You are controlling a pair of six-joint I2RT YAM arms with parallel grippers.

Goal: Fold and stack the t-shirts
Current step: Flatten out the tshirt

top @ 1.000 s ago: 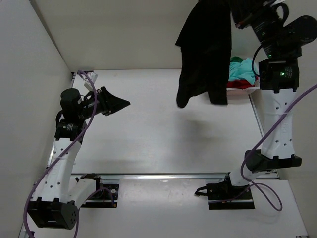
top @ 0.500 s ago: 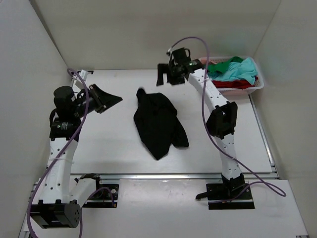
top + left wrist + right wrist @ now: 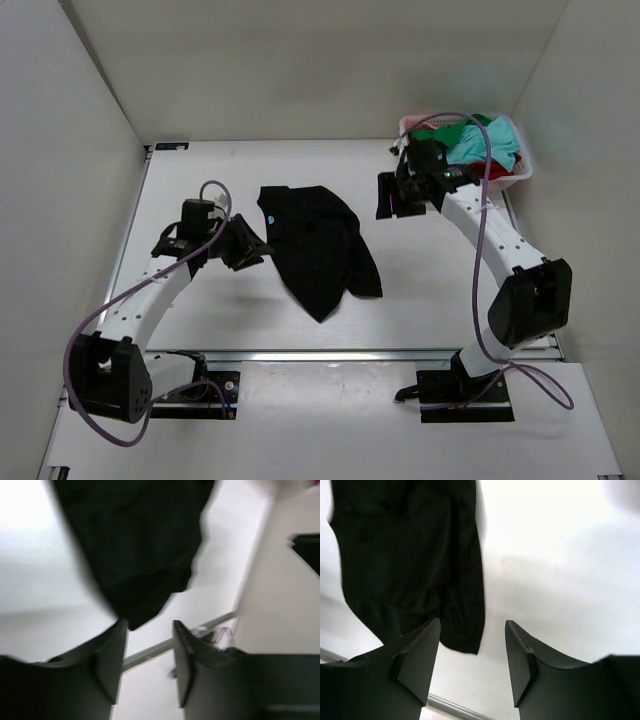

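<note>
A black t-shirt [image 3: 320, 245] lies crumpled in the middle of the table, with its pale-blue neck label [image 3: 272, 213] at the upper left. My left gripper [image 3: 256, 249] hovers by the shirt's left edge. It stands open and empty in the left wrist view, where the left gripper [image 3: 148, 630] points past the black t-shirt [image 3: 135, 545]. My right gripper [image 3: 384, 196] hovers just right of the shirt, also open. In the right wrist view the right gripper [image 3: 472, 627] has bare table between its fingers and the black t-shirt [image 3: 405, 555] lies beyond. Teal, green and red t-shirts [image 3: 480, 148] fill the basket.
The pink-white lattice basket [image 3: 524, 172] stands at the far right corner against the right wall. White walls close in the table on the left, back and right. A metal rail [image 3: 350, 354] runs along the near edge in front of the arm bases.
A second ago the right gripper held the black shirt high; the shirt then dropped to the table. The right arm has swung to the shirt's right. The left arm has lowered toward its left edge.
</note>
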